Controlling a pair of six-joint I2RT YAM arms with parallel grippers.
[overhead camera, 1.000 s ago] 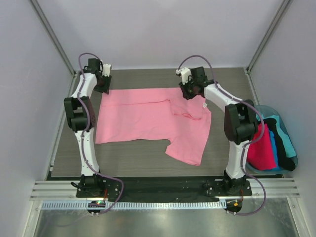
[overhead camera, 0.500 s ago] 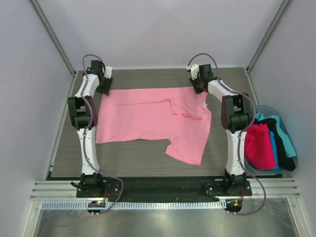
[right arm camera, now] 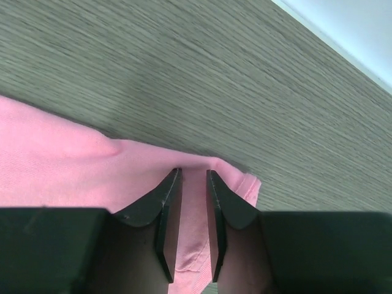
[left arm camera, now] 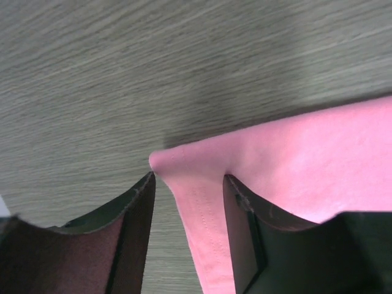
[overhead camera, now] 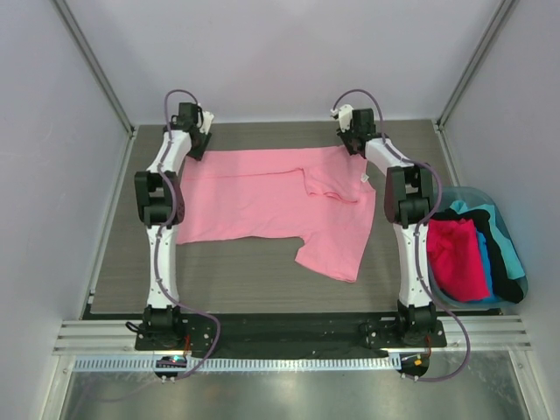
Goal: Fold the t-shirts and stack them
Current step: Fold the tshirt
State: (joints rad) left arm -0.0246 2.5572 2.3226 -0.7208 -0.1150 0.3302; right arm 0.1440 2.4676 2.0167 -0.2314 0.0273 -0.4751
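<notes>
A: Where's the light pink t-shirt [overhead camera: 262, 197]?
B: Spread on the wood-grain table [overhead camera: 236, 280], mid to far part. One flap of cloth is folded over its far-right area, and another section hangs toward the arm bases at near-right. White neck tag [overhead camera: 363, 178] sits at the right edge.

A: Left claw [left arm camera: 188, 179], state + position?
B: It's at the shirt's far-left corner. In the wrist cam the hemmed corner sits btw the two fingers [left arm camera: 138, 211] and fills the gap side to side. It's not clamped on the cloth; the jaws are part open. The corner tip pokes just past the fingertips, w/ a shadow on the table beyond it.

A: Right claw [right arm camera: 193, 173]?
B: It's at the far-right corner, near the tag. The jaws are almost together, w/ only a thin slot left. The pink hem lies under the fingertips and isn't pinched. Cloth shows on both sides of the tips.

A: Other shirts?
B: They're in the light-blue tub [overhead camera: 477, 192], off the table's right side by the right arm. It holds a hot pink t-shirt [overhead camera: 455, 262], a teal t-shirt [overhead camera: 480, 254] and a black t-shirt [overhead camera: 497, 254], all bunched. They're well apart from both claws.
</notes>
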